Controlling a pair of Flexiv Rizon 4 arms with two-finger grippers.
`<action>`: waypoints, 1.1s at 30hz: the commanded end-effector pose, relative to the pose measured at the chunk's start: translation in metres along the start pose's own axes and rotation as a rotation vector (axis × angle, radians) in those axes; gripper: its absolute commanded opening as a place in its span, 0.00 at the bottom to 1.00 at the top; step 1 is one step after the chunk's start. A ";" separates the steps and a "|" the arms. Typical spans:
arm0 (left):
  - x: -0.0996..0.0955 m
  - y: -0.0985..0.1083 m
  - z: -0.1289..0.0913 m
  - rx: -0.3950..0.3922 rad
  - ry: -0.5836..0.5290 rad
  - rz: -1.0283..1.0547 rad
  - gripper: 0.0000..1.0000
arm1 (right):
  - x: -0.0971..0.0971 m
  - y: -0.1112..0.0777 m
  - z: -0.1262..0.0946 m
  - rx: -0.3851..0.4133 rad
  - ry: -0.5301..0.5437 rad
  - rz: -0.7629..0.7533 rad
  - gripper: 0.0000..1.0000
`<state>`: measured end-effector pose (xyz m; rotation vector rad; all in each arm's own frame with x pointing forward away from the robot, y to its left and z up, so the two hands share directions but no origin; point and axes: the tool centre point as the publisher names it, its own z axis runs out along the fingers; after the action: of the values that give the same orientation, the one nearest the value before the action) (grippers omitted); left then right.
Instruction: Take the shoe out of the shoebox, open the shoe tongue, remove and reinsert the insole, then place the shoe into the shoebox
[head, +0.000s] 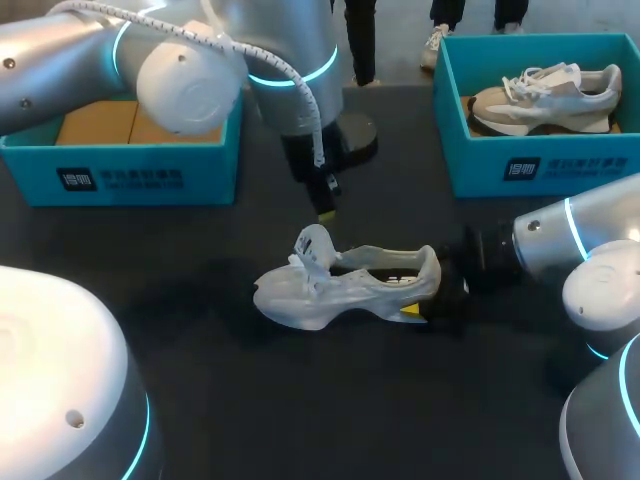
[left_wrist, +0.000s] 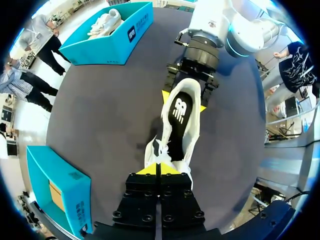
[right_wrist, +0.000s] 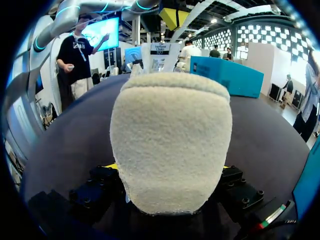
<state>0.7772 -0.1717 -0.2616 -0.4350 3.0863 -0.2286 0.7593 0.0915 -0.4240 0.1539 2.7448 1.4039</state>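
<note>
One white shoe (head: 340, 285) rests mid-desk, out of both boxes, toe toward the robot's left. The right jaws are clenched on its padded heel (right_wrist: 170, 140), a yellow tip on either side (the collar fills most of the right wrist view). The black insole (left_wrist: 180, 112) sits inside, visible through the open throat. Just beyond the tongue (head: 313, 245), the left jaws hang pressed together with nothing between them.

The shoe looks light, and its upper looks soft and apt to fold. The stiffer heel is therefore the sound place to pin it, while the thin, floppy insole is best pinched at its edge. The dark desk (head: 200, 390) looks matte, unlikely to let the sole slide.

Farther back stand two teal boxes: the left shoebox (head: 140, 178) shows bare cardboard, and the right shoebox (head: 520, 165) holds a second shoe (head: 545, 95).
</note>
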 end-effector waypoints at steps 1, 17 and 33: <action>0.000 0.000 0.000 0.001 0.000 0.001 0.00 | 0.000 0.001 0.004 0.007 -0.003 0.001 0.00; 0.023 -0.035 0.024 0.041 0.098 0.199 0.00 | 0.000 0.001 0.004 0.007 -0.003 0.001 0.00; 0.052 -0.064 0.064 0.026 0.202 0.342 0.00 | 0.000 0.001 0.004 0.007 -0.003 0.001 0.00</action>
<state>0.7441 -0.2452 -0.3062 0.1158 3.2587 -0.3351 0.7593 0.0915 -0.4239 0.1538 2.7448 1.4039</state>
